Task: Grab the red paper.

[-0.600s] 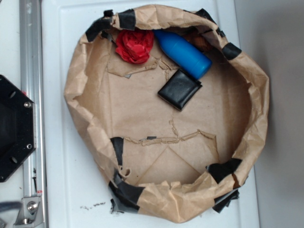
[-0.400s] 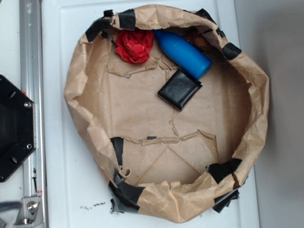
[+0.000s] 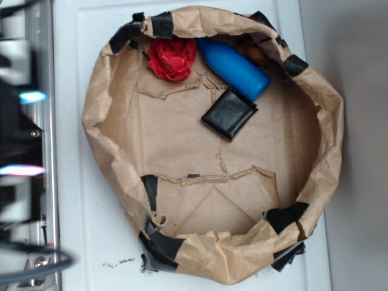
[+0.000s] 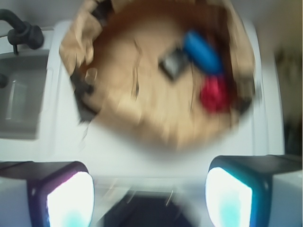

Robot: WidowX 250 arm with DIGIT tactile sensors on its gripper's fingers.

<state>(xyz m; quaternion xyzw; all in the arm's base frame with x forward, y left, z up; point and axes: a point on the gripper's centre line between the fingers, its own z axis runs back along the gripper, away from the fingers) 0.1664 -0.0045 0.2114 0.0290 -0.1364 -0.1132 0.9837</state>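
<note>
The red paper [image 3: 171, 59] is a crumpled, rose-like wad lying inside the brown paper bowl [image 3: 97, 121] by its upper left wall. The wrist view is blurred and shows the red paper [image 4: 213, 93] far ahead, to the right. My gripper [image 3: 27, 133] is a blurred dark shape at the left edge of the exterior view, outside the bowl and well apart from the wad. Its lit fingertips [image 4: 71, 198] stand wide apart, so my gripper [image 4: 149, 196] is open and holds nothing.
A blue plastic bottle [image 3: 233, 68] lies right of the red wad, and a black wallet [image 3: 229, 113] sits just below the bottle. The bowl has raised, crumpled walls patched with black tape [image 3: 159, 245]. It rests on a white surface [image 3: 73, 242], with a metal rail [image 3: 41, 36] on the left.
My arm has swung into the exterior view at the left edge, blurred by motion and covering the black base. The things in the bowl have not moved.
</note>
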